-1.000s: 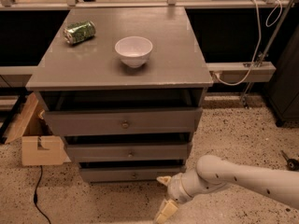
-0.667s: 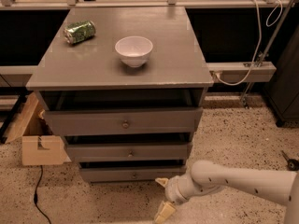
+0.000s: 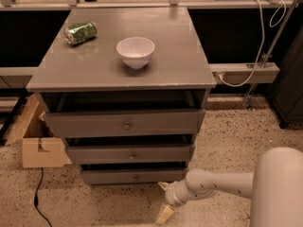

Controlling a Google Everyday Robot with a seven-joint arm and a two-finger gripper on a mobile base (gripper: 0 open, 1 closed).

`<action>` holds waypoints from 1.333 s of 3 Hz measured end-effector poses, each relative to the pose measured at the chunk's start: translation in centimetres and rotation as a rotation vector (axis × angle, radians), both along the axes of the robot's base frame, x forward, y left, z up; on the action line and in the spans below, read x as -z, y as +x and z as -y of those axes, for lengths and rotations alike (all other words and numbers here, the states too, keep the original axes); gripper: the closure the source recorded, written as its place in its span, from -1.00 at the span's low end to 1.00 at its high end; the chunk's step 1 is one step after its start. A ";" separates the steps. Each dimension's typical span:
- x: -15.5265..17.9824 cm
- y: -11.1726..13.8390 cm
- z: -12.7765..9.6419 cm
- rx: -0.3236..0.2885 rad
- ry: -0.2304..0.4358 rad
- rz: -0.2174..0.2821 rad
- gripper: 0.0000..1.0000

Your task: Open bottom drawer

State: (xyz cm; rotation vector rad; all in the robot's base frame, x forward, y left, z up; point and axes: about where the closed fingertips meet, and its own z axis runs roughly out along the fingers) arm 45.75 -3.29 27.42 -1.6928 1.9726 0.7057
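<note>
Speckled floor point(image 3: 232, 131) meets the grey wooden bottom drawer point(image 3: 118, 176), and just below the right part of its front the cream gripper point(image 3: 164, 200) hangs spread wide.

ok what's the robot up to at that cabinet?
The robot's arm reaches in low from the right, near the floor in front of the grey cabinet. Its gripper is open, just below the right part of the bottom drawer, not touching the knob. That drawer looks shut or nearly so. A white bowl and a green can sit on top.
</note>
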 end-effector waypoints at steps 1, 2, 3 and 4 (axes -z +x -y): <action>0.0 0.0 0.0 0.000 -0.001 0.000 -1.00; 2.0 2.7 -0.4 -0.064 -0.081 0.094 -1.00; 3.3 5.5 -0.5 -0.100 -0.118 0.167 -1.00; 4.6 9.4 -0.6 -0.111 -0.110 0.247 -1.00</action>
